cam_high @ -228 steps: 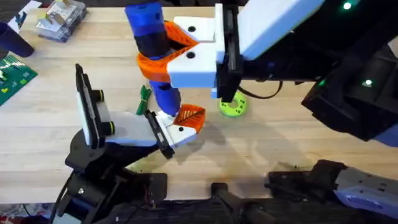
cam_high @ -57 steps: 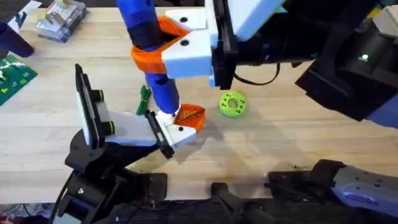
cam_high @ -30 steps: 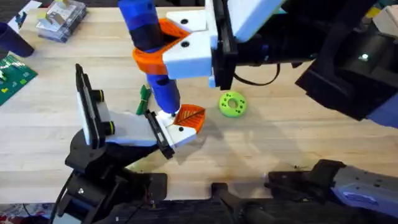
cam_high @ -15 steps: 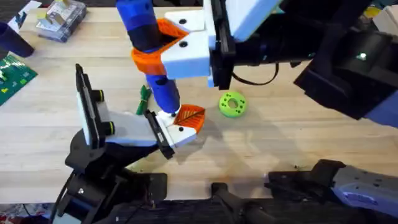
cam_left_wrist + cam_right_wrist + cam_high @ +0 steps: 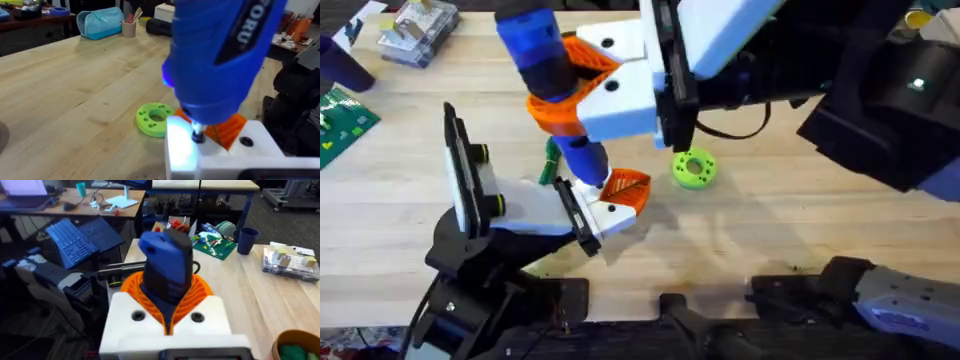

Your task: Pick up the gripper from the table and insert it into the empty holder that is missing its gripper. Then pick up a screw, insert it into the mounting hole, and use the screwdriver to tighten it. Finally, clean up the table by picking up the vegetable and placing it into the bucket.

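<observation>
One screwdriver (image 5: 550, 85) — bit on one holder (image 5: 605, 212); one vegetable (image 5: 552, 158).

One blue screwdriver (image 5: 548, 90), one orange gripper (image 5: 626, 188), one white holder (image 5: 598, 214), one green ring disc (image 5: 693, 168), one dark green vegetable (image 5: 551, 157), one bucket (image 5: 295, 346).
</observation>
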Tool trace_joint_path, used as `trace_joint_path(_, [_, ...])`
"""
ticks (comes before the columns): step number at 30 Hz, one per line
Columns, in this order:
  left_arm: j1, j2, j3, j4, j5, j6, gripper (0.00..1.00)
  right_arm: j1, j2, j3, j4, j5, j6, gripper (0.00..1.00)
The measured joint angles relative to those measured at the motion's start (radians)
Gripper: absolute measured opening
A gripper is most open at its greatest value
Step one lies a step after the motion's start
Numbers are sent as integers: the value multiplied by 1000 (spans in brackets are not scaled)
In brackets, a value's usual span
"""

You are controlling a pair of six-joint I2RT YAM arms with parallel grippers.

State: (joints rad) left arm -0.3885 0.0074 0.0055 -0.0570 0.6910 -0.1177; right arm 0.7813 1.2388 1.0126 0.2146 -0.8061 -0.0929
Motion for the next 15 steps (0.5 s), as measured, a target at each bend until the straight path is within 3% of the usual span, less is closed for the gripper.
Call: trace_joint_path(15, [0,0,0,0,-3,-3,18,2,0,0,-1,-12,-32,26])
